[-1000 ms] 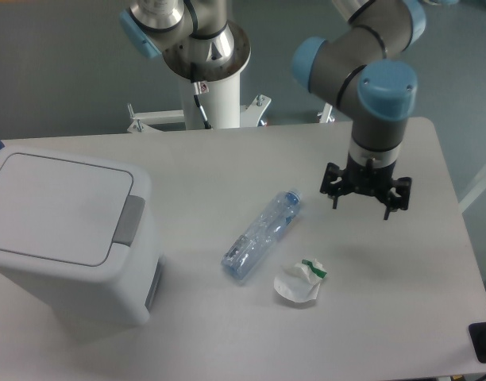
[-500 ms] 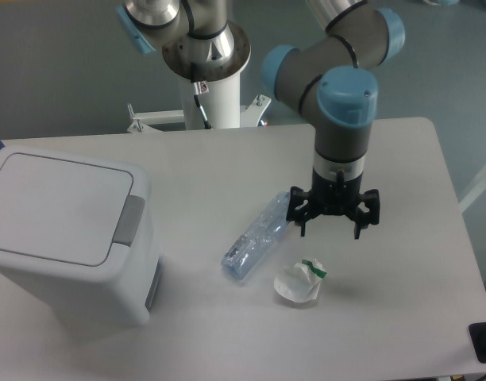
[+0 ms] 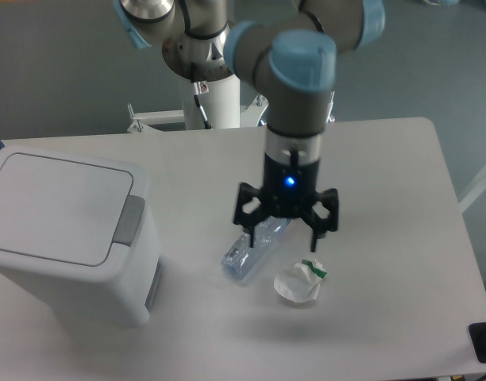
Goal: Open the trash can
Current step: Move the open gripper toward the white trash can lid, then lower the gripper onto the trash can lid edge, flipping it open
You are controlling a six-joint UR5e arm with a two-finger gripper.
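- Trash can at the left end of the surface, white and boxy, biggest thing in view.
- Lid shut and flat, a rounded rectangle, long axis running roughly left to right and slightly downward toward the right.
- Grey push tab on the right-hand edge of the lid, facing the middle of the surface.
- Gripper pointing down at a slant over the middle of the surface, well apart from the trash can, blue light lit on its body.
- Jaws spread wide, released, grasping nothing.
- Clear plastic bottle lying on its side under the gripper, long axis diagonal from lower left to upper right, upper end hidden behind the gripper.
- Left finger overlapping the bottle in this view; well above it, not touching.
- Crumpled white paper with a green mark just right of the bottle, below the right finger, apart from it.
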